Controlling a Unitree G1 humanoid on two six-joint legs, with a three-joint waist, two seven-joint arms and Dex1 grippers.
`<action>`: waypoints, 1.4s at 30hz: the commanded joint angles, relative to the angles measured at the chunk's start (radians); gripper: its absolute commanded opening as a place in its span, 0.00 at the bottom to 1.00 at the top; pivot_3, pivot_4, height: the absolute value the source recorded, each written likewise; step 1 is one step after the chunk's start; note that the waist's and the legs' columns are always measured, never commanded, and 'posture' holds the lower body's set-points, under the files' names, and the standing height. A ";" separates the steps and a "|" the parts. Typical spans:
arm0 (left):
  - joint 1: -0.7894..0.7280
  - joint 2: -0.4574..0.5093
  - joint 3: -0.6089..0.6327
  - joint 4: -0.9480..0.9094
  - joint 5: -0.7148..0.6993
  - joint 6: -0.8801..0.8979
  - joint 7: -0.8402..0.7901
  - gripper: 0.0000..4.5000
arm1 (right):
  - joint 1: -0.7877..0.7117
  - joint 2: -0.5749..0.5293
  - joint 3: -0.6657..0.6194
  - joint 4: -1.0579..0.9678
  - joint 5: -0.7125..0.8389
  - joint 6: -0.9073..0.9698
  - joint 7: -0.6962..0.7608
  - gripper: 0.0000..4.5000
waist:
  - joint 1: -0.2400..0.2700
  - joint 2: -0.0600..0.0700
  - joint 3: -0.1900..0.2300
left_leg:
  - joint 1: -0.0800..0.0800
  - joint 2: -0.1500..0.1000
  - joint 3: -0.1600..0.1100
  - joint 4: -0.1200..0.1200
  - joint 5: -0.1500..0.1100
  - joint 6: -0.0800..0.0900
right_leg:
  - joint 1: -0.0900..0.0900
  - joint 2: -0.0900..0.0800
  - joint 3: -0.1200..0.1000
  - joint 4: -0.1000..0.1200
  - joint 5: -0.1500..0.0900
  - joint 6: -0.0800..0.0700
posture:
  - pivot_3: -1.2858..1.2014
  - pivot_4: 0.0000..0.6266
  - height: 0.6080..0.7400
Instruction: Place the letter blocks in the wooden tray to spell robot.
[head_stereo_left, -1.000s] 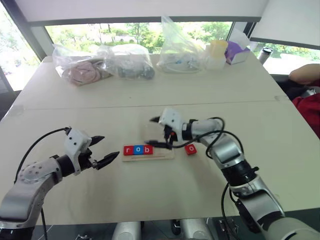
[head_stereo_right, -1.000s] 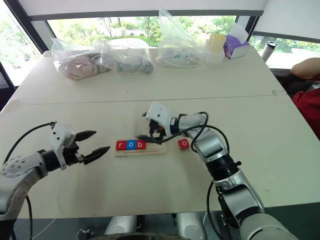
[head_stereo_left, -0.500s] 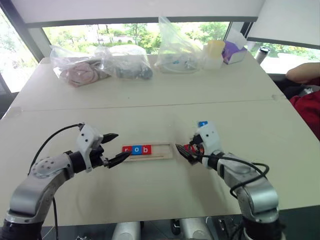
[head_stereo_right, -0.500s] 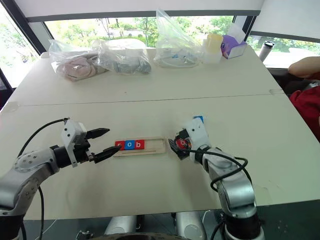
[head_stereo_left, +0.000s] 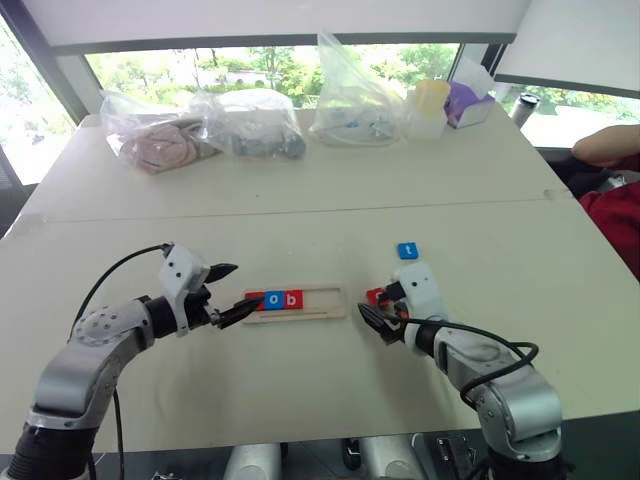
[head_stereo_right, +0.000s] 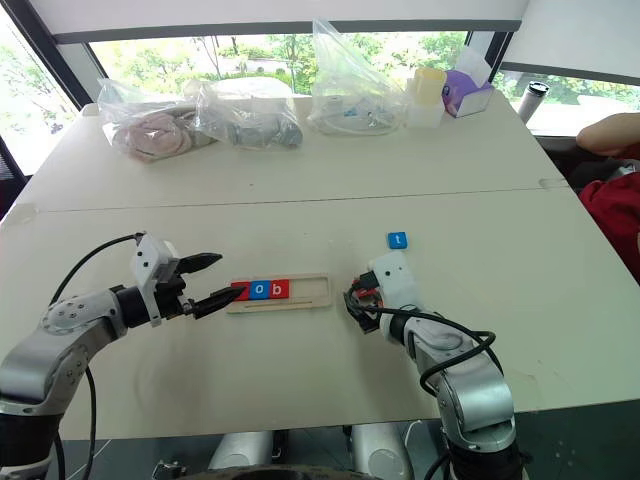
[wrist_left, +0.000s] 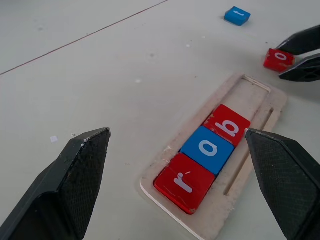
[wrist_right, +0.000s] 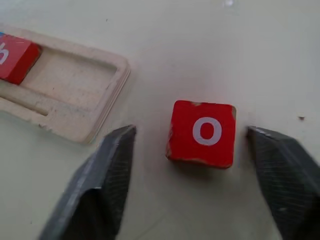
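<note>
Spreading under everything, the wide pale counter (head_stereo_left: 300, 390) carries our long shallow pale-wood tray (head_stereo_left: 325, 301), with red r, blue o and red b square tiles (wrist_left: 207, 149) seated at its left end. Our left pincer (head_stereo_left: 228, 292) hangs released beside that end. Our right pincer (wrist_right: 195, 180) straddles the red o tile (wrist_right: 202, 133), jaws apart, not touching. A blue t tile (head_stereo_left: 407, 251) lies beyond. We judge the tiles light, stiff, slick-faced; pinch opposite flat edges
</note>
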 joint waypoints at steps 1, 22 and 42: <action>-0.002 0.000 0.005 -0.005 0.007 -0.026 -0.003 1.00 | -0.010 -0.014 0.011 -0.010 0.018 -0.011 -0.003 0.32 | 0.000 0.000 0.000 | 0.000 0.000 0.000 0.000 0.000 0.000 | 0.000 0.000 0.000 0.000 0.000 0.000 | 0.52 0.24 1.00; -0.011 -0.028 -0.006 0.010 0.031 -0.048 0.001 1.00 | -0.052 0.070 -0.098 0.036 -0.066 -0.043 -0.201 0.99 | -0.001 0.000 0.000 | 0.000 0.000 0.000 0.000 0.000 0.000 | 0.000 0.000 0.000 0.000 0.000 0.000 | 0.52 0.24 1.00; 0.005 -0.055 0.018 0.000 0.002 -0.044 0.030 1.00 | -0.071 -0.396 -0.158 0.770 0.096 -1.154 0.726 0.99 | -0.005 0.000 0.000 | 0.004 0.000 0.006 0.000 -0.001 0.001 | 0.004 0.001 0.004 0.000 0.000 0.000 | 0.52 0.24 1.00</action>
